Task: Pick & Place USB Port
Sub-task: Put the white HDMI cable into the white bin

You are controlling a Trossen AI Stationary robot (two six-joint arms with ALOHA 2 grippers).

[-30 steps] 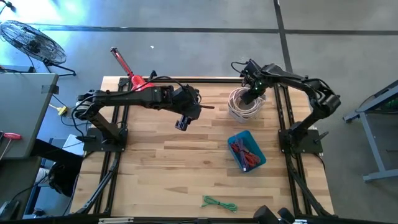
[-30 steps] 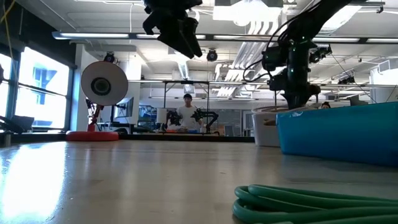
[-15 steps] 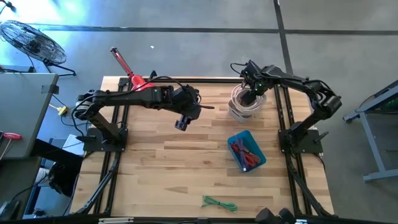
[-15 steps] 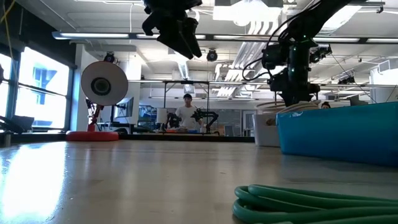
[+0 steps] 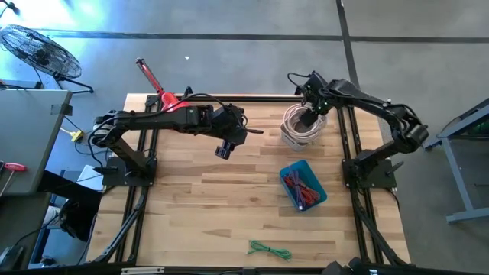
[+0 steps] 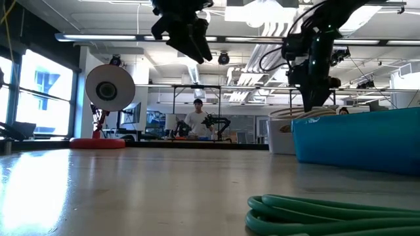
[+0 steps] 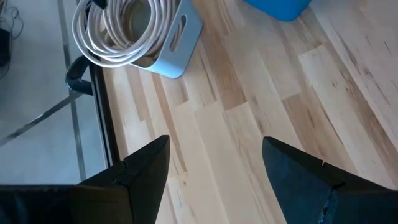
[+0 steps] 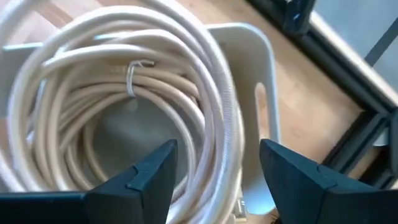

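A coil of white USB cable [image 8: 124, 93] lies inside a white bin [image 5: 300, 128] at the table's far right. My right gripper [image 8: 217, 168] hangs open just above the coil, its fingers apart over the coil's rim and touching nothing; the low view shows my right gripper [image 6: 314, 75] above the bin. My left gripper [image 5: 223, 150] hangs open high over the table's far middle, with nothing between its fingers [image 7: 214, 162]. A green cable coil [image 5: 269, 249] rests on the table near the front edge.
A blue bin [image 5: 303, 186] with red cables stands on the table, nearer than the white bin [image 7: 177, 37]. The black frame rails [image 5: 348, 137] run along both sides of the table. A fan and a red tool sit beyond the far left corner. A person stands far off [image 6: 197, 118].
My right gripper has opened over the white bin and risen a little, leaving the white cable coil lying in the bin.
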